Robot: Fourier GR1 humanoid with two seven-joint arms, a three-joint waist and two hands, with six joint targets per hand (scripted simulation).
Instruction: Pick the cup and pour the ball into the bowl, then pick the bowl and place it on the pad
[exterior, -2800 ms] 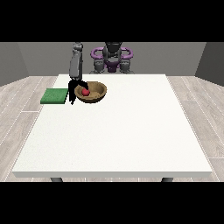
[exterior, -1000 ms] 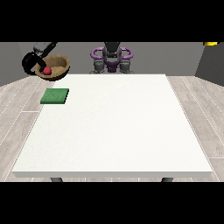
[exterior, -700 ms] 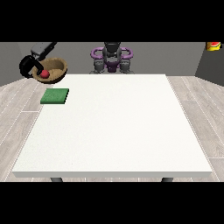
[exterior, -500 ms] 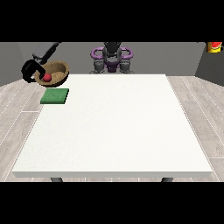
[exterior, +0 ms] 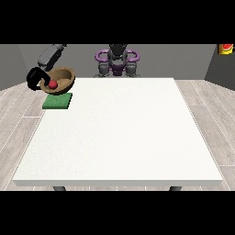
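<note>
The big white table (exterior: 119, 137) is closest. Its top is flat and smooth, a little speckled, with straight edges, and two dark legs peek out under the near edge. Far back at the table's corner on the view's left lies the pad (exterior: 58, 101). It is a flat green square that looks soft, like a mat. Just above the pad is the bowl (exterior: 58, 80). It is round and brown, like wood, and it tips a bit toward the camera so you can see inside. The bowl is up in the air, just over the pad's far edge. I cannot tell if it touches the pad. Inside the bowl sits the ball (exterior: 53, 84), small, round and red. The hand at the view's left (exterior: 36, 78) is black and shiny. Its fingers curl round the bowl's rim on the left side and hold the bowl up. A grey arm goes up from this hand. Behind the table stands the robot's body (exterior: 117, 62), grey with purple rings at the shoulders. At the top right corner there is a small red and yellow thing (exterior: 226, 48) by the wall.
</note>
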